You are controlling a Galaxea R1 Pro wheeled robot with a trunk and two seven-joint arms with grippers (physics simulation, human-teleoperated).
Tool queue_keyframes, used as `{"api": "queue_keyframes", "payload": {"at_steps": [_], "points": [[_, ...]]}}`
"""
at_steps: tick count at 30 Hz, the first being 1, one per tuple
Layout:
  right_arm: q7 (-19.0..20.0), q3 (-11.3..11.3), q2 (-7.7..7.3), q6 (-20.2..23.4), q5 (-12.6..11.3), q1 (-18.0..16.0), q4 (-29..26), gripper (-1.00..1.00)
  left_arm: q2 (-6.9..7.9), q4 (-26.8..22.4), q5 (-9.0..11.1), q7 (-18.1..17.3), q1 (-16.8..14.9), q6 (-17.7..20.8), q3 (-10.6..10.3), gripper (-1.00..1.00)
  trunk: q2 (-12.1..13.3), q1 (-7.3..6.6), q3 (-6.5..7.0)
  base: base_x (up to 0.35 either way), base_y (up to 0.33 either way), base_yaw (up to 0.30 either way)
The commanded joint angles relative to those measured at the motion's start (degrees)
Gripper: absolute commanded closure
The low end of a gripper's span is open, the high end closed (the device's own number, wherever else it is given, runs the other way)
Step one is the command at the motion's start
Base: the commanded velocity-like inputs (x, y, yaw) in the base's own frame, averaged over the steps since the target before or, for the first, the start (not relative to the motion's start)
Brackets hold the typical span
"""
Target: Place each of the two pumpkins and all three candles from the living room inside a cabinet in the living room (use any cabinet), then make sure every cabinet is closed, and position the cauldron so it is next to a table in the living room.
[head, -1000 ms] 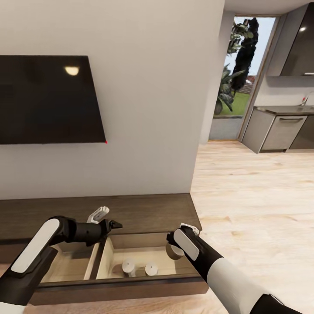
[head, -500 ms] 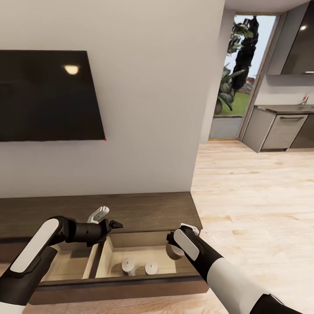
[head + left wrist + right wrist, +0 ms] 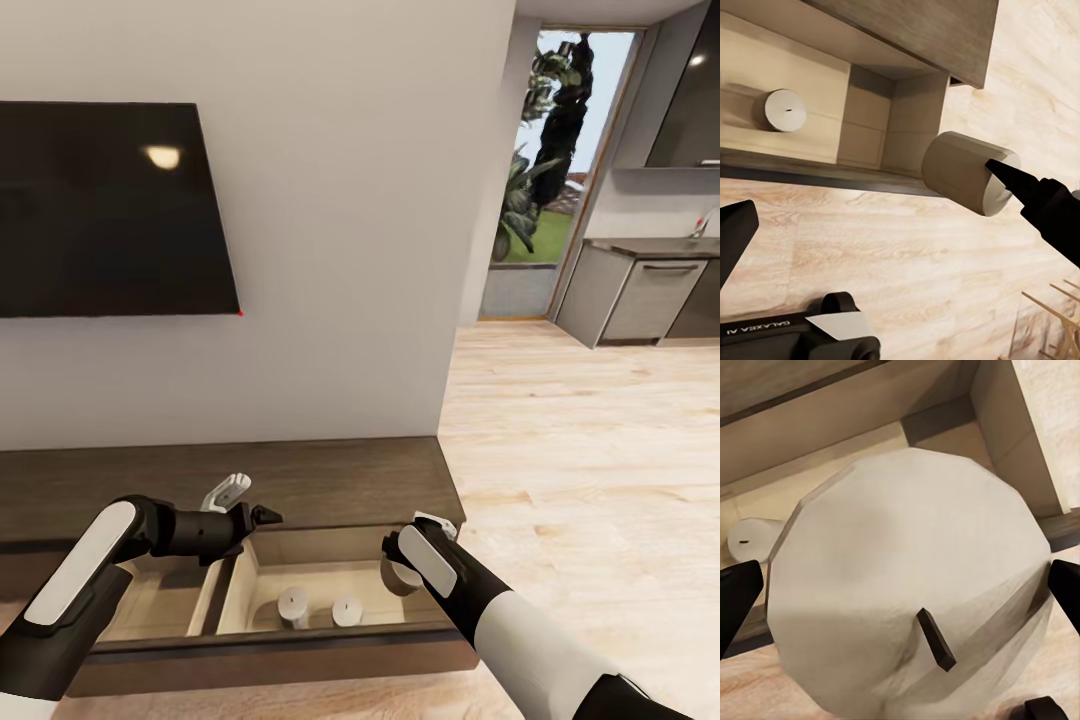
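The long dark brown cabinet stands against the wall with a drawer pulled out. Two candles stand upright in the drawer's right compartment. One of them also shows in the left wrist view and one in the right wrist view. My right gripper is shut on a third candle, held above the drawer's right end. My left gripper hovers open and empty over the drawer's divider.
A dark TV hangs on the wall above the cabinet. Light wood floor stretches to the right toward grey kitchen units and a glass door. The drawer's left compartment holds nothing.
The whole picture has shifted slightly upward, so the camera moved. Both arms, the held candle and the two candles in the drawer keep their places.
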Motion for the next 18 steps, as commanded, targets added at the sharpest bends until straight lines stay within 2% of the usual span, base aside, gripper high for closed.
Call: {"api": "queue_keyframes", "payload": {"at_steps": [1,18], "points": [[-0.38,0.23,-0.03,0.17,-0.26,-0.07,-0.06,1.00,0.04,-0.05,0.57,0.60,-0.05,-0.04,-0.06,-1.00,-0.45,0.23,-0.24,0.000,0.000,0.000],[-0.38,0.25,-0.03,0.17,-0.26,-0.07,-0.02,1.00,0.04,-0.05,0.57,0.60,-0.05,-0.04,-0.15,-1.00,-7.27,3.96,-3.30,0.000,0.000,0.000]]}}
